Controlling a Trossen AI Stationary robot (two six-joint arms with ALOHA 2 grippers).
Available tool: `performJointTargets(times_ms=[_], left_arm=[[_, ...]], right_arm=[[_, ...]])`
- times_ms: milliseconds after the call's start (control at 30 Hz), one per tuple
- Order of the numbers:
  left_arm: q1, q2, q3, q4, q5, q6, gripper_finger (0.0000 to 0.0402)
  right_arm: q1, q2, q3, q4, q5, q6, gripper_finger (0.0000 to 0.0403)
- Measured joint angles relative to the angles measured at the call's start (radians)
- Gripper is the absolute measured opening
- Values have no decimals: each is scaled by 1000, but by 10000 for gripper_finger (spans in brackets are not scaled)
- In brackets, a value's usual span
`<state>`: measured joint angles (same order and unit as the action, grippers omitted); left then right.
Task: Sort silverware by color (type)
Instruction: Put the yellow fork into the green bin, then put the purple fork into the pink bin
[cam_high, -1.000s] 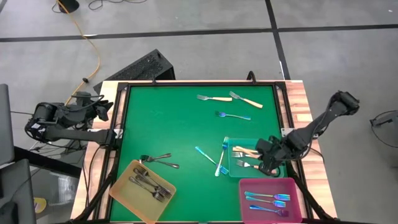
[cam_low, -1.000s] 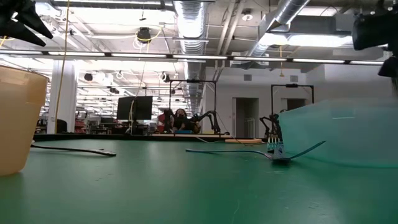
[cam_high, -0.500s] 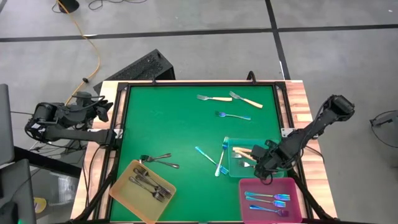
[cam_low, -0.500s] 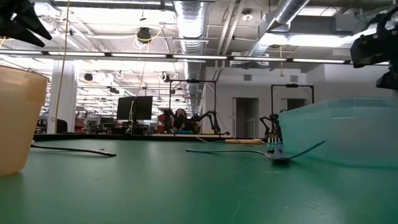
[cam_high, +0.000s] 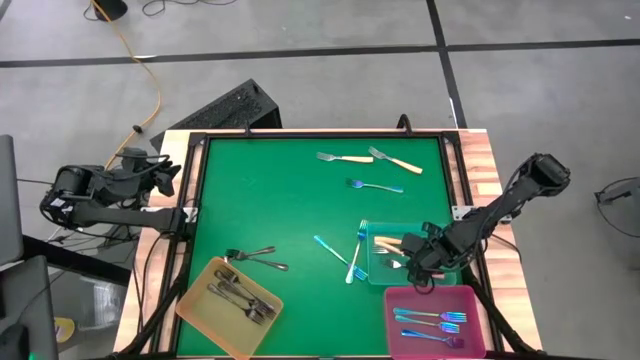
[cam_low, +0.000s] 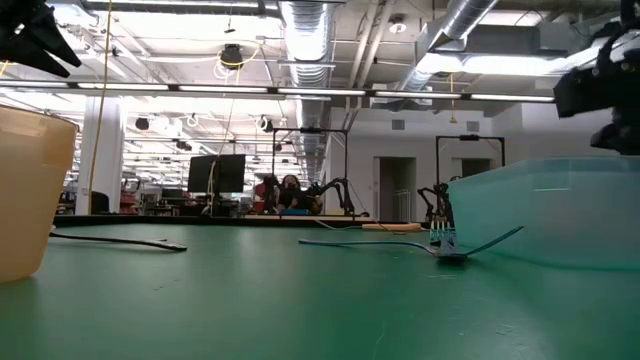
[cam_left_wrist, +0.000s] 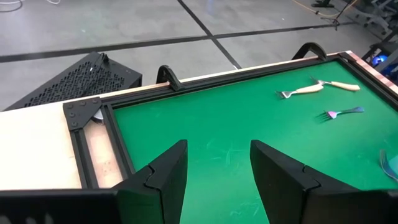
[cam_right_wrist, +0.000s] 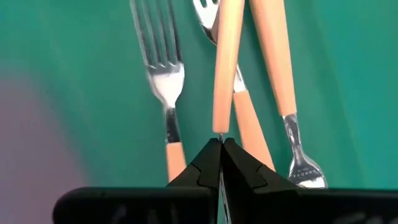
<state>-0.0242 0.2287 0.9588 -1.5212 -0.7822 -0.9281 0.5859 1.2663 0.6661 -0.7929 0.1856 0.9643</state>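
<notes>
hidden: teal tray (cam_high: 376, 272) partly under right gripper (cam_high: 412, 264) | cut off: tan-handled forks (cam_right_wrist: 227, 68), both ends

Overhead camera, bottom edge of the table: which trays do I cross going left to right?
yellow tray → teal tray, with the right pincer over it → pink tray

green table (cam_high: 270, 200) | yellow tray (cam_high: 196, 302), teal tray (cam_high: 372, 276), pink tray (cam_high: 391, 325), loose forks (cam_high: 345, 158)
</notes>
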Motion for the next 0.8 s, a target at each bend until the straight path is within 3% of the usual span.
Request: performJointTargets(times_ms=[400, 800], left_arm=[[0, 0, 0, -15, 0, 0, 158], [0, 0, 0, -20, -4, 2, 158]], right_arm=[[0, 0, -61, 73, -14, 51, 52], [1, -5, -46, 89, -27, 47, 162]])
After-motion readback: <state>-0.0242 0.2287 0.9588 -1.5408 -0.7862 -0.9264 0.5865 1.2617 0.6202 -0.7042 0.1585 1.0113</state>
